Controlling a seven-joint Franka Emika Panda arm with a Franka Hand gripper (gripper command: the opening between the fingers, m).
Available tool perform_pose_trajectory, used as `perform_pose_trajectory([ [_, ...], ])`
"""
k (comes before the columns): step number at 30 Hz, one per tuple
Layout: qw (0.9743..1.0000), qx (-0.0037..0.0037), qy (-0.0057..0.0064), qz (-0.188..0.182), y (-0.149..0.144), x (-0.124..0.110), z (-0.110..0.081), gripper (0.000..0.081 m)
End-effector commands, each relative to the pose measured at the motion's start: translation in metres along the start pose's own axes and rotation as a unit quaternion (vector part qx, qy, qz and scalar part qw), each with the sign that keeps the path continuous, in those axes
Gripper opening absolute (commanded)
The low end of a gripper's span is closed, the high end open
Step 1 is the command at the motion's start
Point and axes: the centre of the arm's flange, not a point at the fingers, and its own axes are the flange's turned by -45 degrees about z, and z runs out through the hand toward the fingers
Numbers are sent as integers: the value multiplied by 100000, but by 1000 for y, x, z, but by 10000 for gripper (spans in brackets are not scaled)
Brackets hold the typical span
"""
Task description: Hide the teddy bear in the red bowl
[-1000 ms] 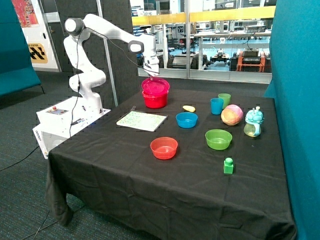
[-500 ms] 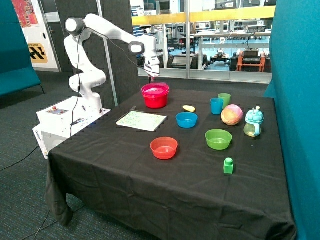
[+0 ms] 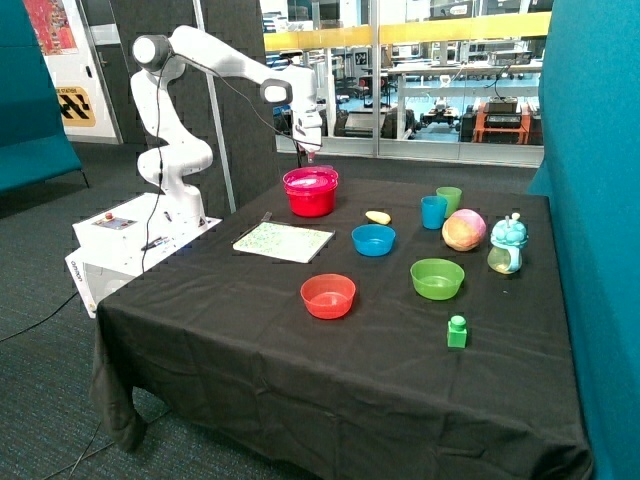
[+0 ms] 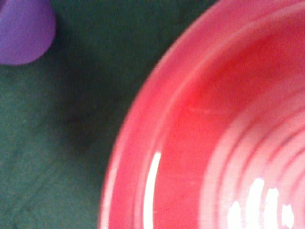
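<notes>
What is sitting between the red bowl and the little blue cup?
In the outside view, a small yellow object lies on the black cloth between the red bowl and the blue cup. The gripper hangs above the pink plate covering the bowl.

The arm (image 3: 215,62) reaches out from its base, elbow high, wrist bent downward. The gripper (image 3: 310,153) points straight down (its tip well above the table), holding nothing visible.

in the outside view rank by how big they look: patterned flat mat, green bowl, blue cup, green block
1. Pale speckled flat square mat, the widest.
2. Round green plastic bowl.
3. Small blue plastic cup.
4. Small green toy block.
</notes>
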Motion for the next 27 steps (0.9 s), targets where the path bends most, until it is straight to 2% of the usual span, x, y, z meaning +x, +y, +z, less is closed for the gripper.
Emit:
perform_pose_trajectory([
  [1,99901,176,-180,4439,28,-1,-14,703],
  [5,99808,172,-183,6189,39,-4,-16,635],
  [7,99442,164,-190,10548,51,-6,-14,574],
  [8,99348,163,-192,11401,56,-6,-14,589],
  [9,99105,159,-195,13343,61,-7,-13,571],
  [10,99018,158,-196,13977,65,-7,-13,558],
  [13,98004,146,-205,19877,85,-4,-11,565],
  [15,97657,142,-207,21517,98,-3,-11,548],
  [16,97355,139,-209,22845,106,-3,-12,549],
  [18,96971,136,-211,24425,118,-5,-14,550],
  [20,96734,134,-213,25348,128,-8,-17,550],
  [22,96607,133,-213,25827,135,-12,-17,540],
  [25,96587,133,-214,25903,139,-13,-18,532],
  [27,96461,132,-214,26368,145,-14,-19,530],
])
